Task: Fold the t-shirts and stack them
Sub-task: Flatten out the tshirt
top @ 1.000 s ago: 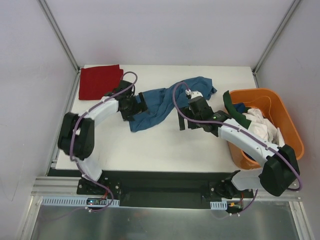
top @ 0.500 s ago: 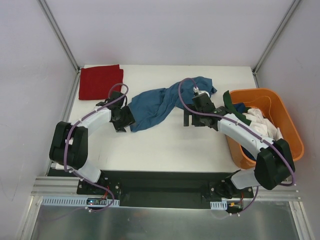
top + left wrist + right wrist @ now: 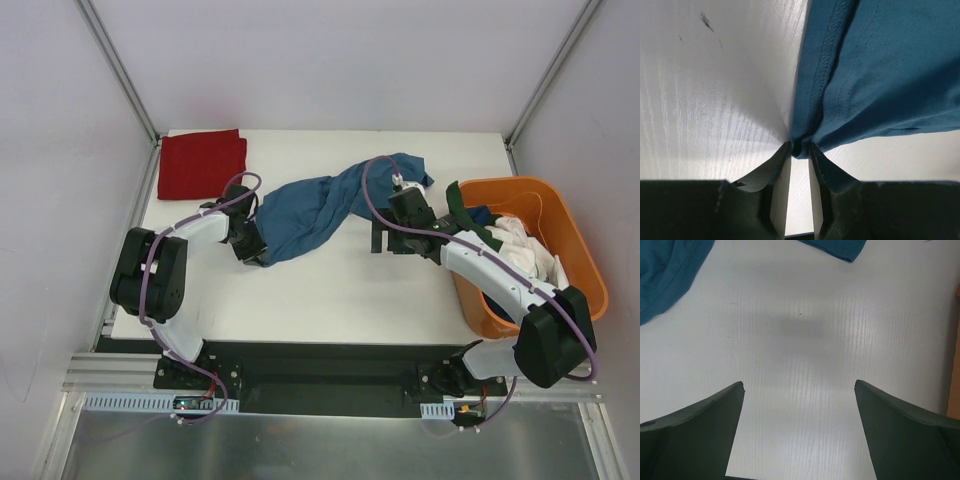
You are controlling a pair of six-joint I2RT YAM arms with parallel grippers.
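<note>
Left end effector (image 3: 800,148) pinches teal-blue t-shirt (image 3: 880,75) at its hem.

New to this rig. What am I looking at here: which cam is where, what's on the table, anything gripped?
Two robot arms are bolted at the near edge of a white table. The wide picture looks down from above and behind them; the other two come from a camera on each wrist, looking out between that arm's fingers. On the table lie a crumpled teal-blue t-shirt in the middle and a folded red t-shirt at the far left corner. An orange basket on the right holds more clothes, white and dark green among them. The left gripper pinches an edge of the teal-blue t-shirt. The right gripper is open above bare table, holding nothing.
</note>
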